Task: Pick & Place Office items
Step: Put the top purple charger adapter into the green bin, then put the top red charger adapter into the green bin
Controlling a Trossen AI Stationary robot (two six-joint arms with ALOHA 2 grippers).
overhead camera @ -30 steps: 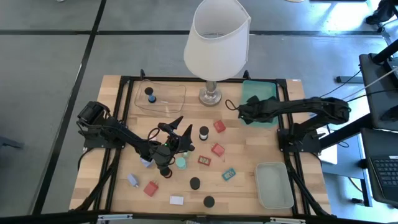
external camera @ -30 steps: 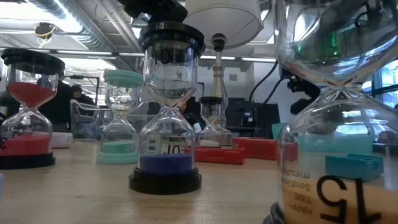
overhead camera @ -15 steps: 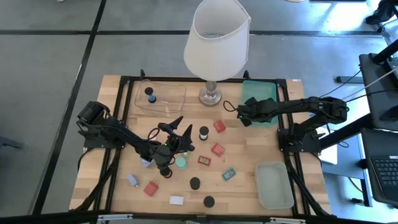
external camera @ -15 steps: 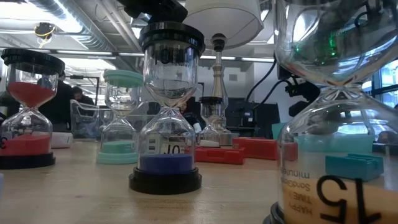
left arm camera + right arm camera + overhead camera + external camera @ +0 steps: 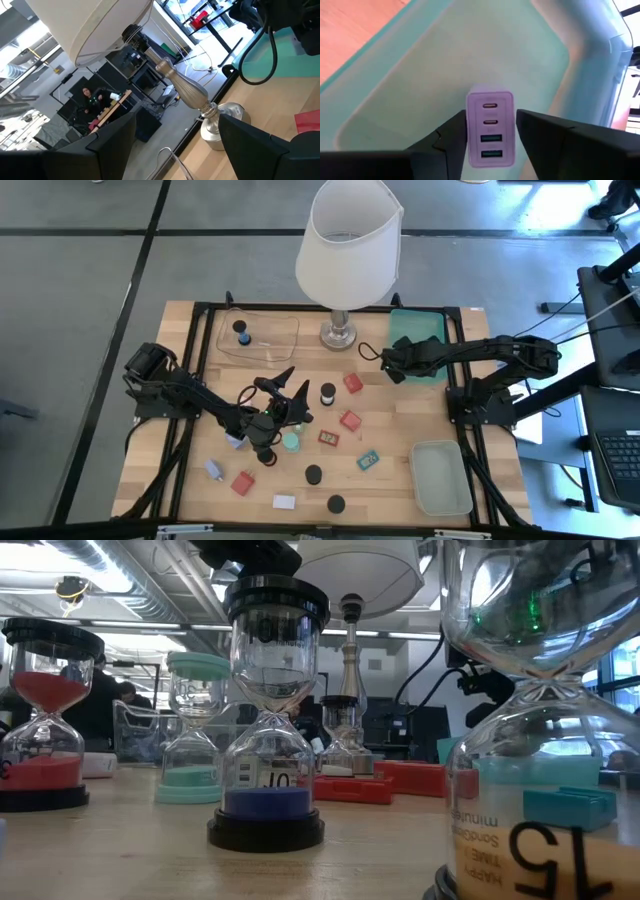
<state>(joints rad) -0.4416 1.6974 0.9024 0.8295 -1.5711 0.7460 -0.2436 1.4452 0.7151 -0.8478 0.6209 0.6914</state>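
The white-shaded lamp is seen at the table's far edge. Beside it, the right gripper is held over the teal tray, fingers slightly parted around a lavender charger block; whether it is gripped cannot be told. The left gripper is held wide open, empty, mid-table.

The right gripper hides much of the green tray. The lamp is cut off.
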